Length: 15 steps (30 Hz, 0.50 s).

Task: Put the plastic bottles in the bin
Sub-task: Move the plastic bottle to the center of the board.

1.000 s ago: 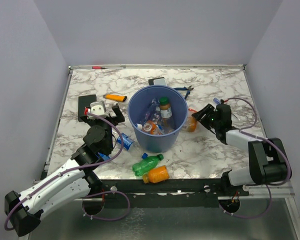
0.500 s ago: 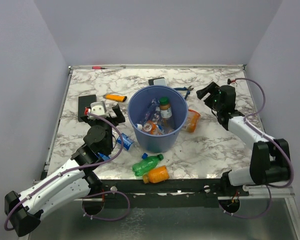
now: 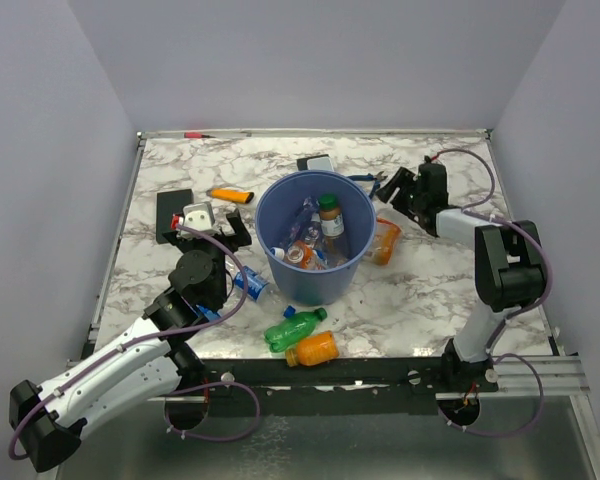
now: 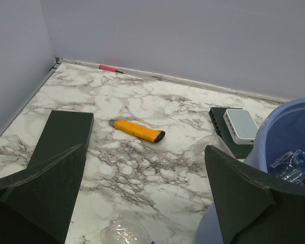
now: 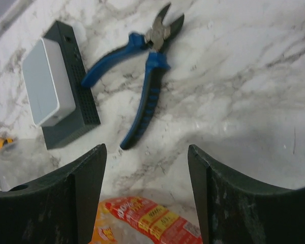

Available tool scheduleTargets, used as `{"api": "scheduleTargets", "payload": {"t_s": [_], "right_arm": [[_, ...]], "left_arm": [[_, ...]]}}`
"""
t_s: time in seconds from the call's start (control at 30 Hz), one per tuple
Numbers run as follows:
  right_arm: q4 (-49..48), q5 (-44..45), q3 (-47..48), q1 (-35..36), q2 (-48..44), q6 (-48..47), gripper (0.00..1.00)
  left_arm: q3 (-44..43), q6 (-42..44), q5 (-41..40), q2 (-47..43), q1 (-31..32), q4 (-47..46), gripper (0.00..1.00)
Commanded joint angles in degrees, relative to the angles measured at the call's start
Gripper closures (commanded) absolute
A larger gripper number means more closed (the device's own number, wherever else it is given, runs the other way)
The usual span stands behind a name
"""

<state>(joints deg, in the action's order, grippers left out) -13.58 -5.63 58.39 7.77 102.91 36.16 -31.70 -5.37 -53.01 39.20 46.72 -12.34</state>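
A: Where do the plastic bottles lie?

B: Several sit inside the large round blue plastic bin [image 3: 315, 285] at the middle of the marble surface [image 3: 430, 290]. A brown bottle with a green cap [image 3: 329, 216] stands upright there among clear ones. More are out on the surface. A green bottle [image 3: 292, 329] and an orange bottle [image 3: 313, 349] lie side by side near the front edge, before the bin. A clear bottle with a blue label [image 3: 248, 284] lies just left of the bin's foot, and an orange-tinted bottle with a red label [image 3: 383, 241] is just beside its right wall.

A: And the jaws?

B: The left gripper [image 4: 142, 162] has its jaws spread wide with nothing between them. It hovers left of the bin and faces an orange stick-shaped tool with a black tip [image 4: 137, 130]. The right gripper [image 5: 145, 168] has its jaws apart too, and empty — it hangs just beyond the red-labelled bottle. Ahead of it lie blue-handled pliers [image 5: 148, 91], and beside them a dark box with a white top [image 5: 53, 91].
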Motion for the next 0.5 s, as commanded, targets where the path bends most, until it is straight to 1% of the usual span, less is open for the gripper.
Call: {"api": "scheduleTargets", "payload": {"t_s": [0.0, 0.13, 0.3, 0.47], "right_arm": [[-0.45, -6.75, -7.42, -0.30, -3.62, -0.19, 0.31], [-1.98, -8.84, -17.01, -0.30, -9.73, 0.92, 0.30], [-1.23, -12.94, -23.17, -0.30, -17.17, 0.85, 0.29], [-1.05, -15.28, -30.12, 0.07, -25.78, 3.19, 0.30]], "left_arm": [[-0.97, -0.12, 0.84, 0.04, 0.36, 0.53, 0.01], [-1.12, -0.65, 1.63, 0.42, 0.37, 0.57, 0.01], [-1.10, -1.20, 2.39, 0.82, 0.39, 0.68, 0.01], [-1.25, -1.68, 2.88, 1.65, 0.48, 0.88, 0.01]]}}
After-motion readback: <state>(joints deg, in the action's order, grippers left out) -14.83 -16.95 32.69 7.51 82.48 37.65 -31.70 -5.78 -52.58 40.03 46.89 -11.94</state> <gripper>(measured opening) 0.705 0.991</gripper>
